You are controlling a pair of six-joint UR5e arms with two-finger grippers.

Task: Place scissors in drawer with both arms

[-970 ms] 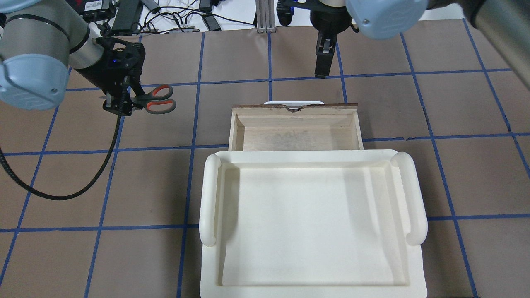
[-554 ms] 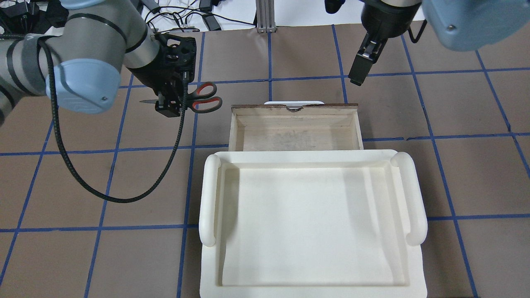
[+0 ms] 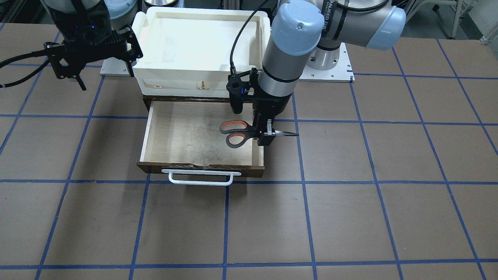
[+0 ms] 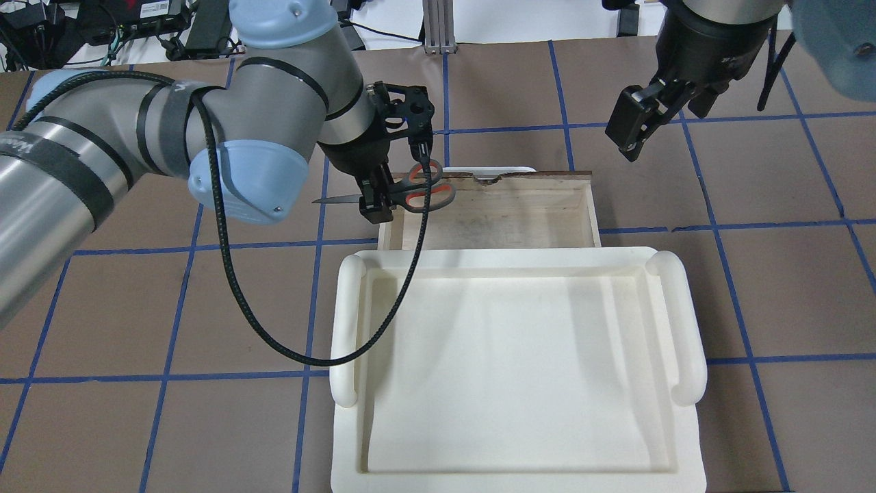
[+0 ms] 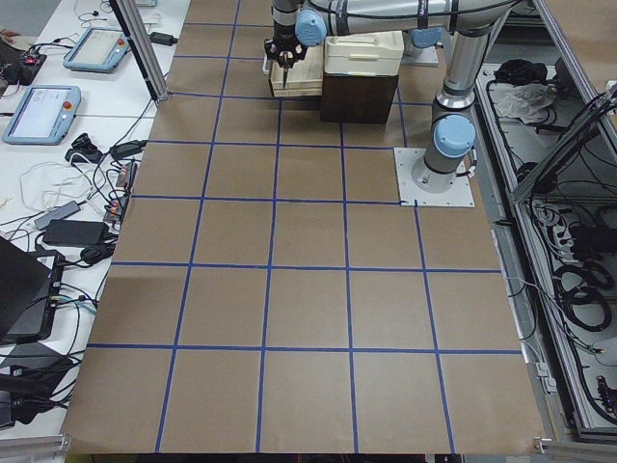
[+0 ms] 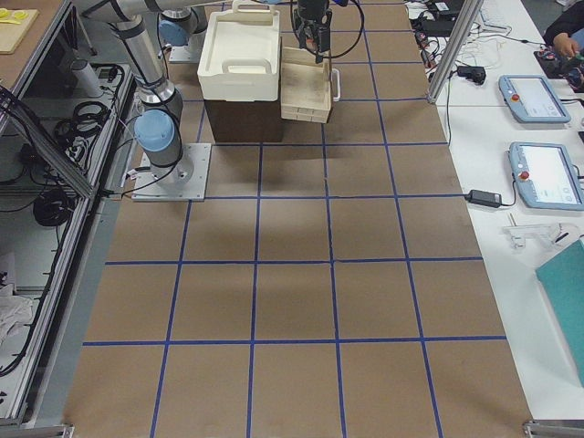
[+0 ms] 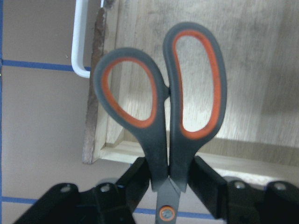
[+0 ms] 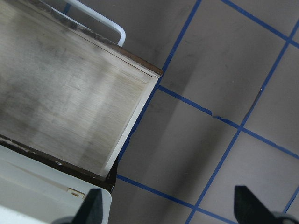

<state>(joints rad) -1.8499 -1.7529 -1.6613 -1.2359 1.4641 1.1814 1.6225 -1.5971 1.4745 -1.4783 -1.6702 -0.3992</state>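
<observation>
Two arms work over a brown table [image 3: 369, 175] gridded with blue tape, and between them there is one pair of scissors [image 4: 426, 186], one drawer [image 3: 147, 134] and one cream-white plastic bin [image 4: 348, 322]. Lettering runs along the left arm's sleeve, but it is too blurred to read, and no other writing is legible. The left gripper [image 3: 266, 136] is clamped on the scissors just behind the red pivot dot and holds them level in the air. Their two grey, orange-lined loops hang over the pale plywood interior at the drawer's front corner on the robot's left, while the closed blades point outward past the side wall, over the table. The drawer stands pulled open from under the bin, its single white bar handle [image 3: 200, 181] on the dark front. The right gripper [image 4: 633, 133] hangs off the drawer's other side, well apart, fingers spread wide with nothing between them. Two teach pendants [image 6: 532, 99] lie on the side bench.
</observation>
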